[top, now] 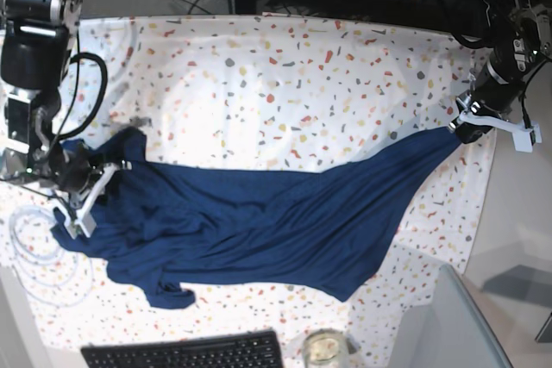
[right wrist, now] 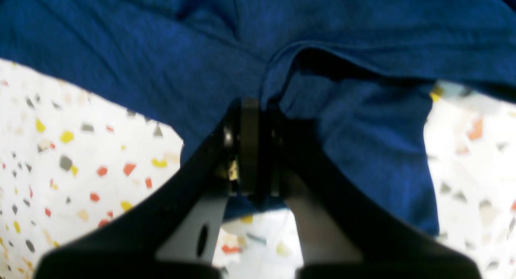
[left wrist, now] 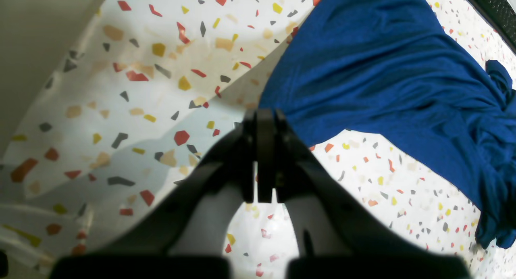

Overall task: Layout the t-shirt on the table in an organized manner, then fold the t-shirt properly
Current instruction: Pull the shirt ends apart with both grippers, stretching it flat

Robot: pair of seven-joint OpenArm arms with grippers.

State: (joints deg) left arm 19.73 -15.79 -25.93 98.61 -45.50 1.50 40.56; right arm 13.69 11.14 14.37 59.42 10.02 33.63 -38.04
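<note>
A black keyboard (top: 183, 352) and a glass jar (top: 324, 348) sit at the near edge. The dark navy soft-fabric t-shirt (top: 259, 221) lies stretched across the white terrazzo-flecked surface (top: 285, 84), its long axis running from one arm to the other. The right tool (right wrist: 252, 109) is clamped on one bunched end; the left tool (left wrist: 264, 119), pressed together, seems to pinch the far corner, arm raised and pulling outward.

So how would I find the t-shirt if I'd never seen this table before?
Look at the big table with the white cover full of red, yellow and grey flecks. Stretched across its middle, from one robot arm to the other, lies the t-shirt. It is the only big cloth there, plain dark blue, wrinkled, with no picture on it.
</note>
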